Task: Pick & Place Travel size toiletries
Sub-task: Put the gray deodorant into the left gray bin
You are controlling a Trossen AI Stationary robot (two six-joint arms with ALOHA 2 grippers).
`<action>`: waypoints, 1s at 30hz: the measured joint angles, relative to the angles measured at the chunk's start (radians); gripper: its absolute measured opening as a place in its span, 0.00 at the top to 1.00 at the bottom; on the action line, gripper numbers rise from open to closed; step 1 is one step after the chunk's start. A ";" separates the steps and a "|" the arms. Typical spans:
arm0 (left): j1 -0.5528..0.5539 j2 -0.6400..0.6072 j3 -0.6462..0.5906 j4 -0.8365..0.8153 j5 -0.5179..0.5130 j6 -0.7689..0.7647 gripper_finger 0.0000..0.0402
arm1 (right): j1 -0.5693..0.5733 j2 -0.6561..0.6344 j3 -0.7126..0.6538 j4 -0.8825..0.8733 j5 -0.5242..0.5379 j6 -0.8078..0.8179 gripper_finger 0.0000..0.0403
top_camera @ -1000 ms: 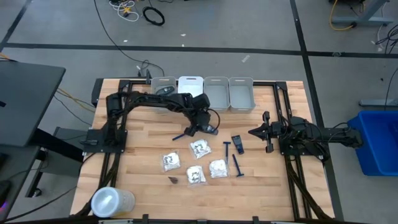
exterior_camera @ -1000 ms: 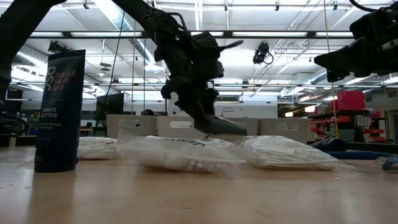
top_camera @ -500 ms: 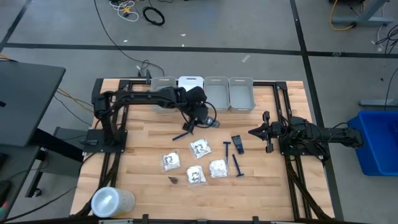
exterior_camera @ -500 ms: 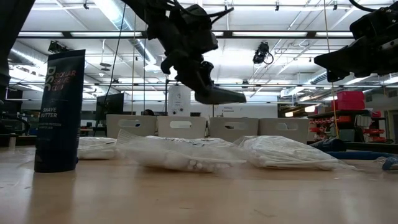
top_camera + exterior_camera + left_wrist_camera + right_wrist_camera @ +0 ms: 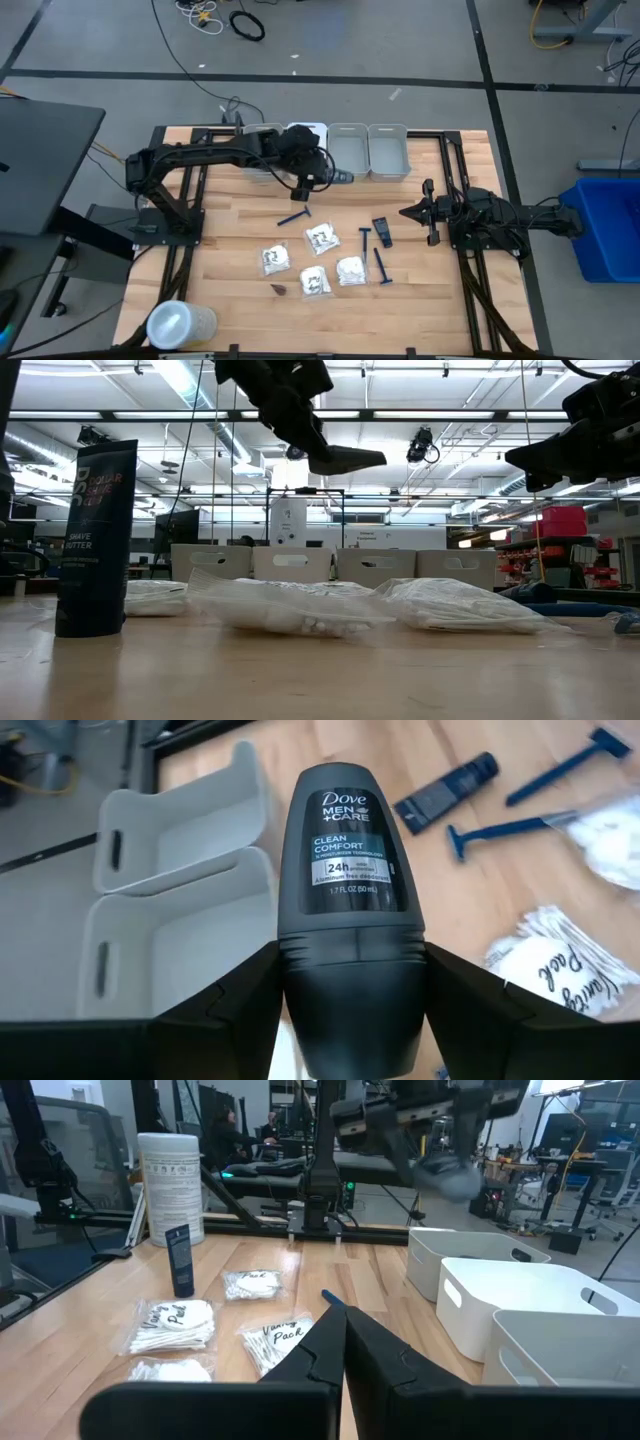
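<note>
The left gripper [image 5: 352, 1005] is clamped on a dark oval Dove deodorant stick [image 5: 347, 870], carried high above the table beside the row of grey and white rectangular plastic bins [image 5: 388, 150]. Below lie a blue T-shaped razor [image 5: 293, 217] and white crinkly packets [image 5: 320, 238] on open wood. The right gripper [image 5: 428, 213] waits at the table's right side, fingers pressed together.

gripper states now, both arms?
Left gripper: shut on the Dove roll-on deodorant, raised by the bins.
Right gripper: shut, empty, waiting at the table's right side.
</note>
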 joint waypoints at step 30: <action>0.128 -0.118 -0.230 -0.096 -0.129 -0.254 0.46 | 0.000 0.000 0.000 0.000 0.000 0.000 0.97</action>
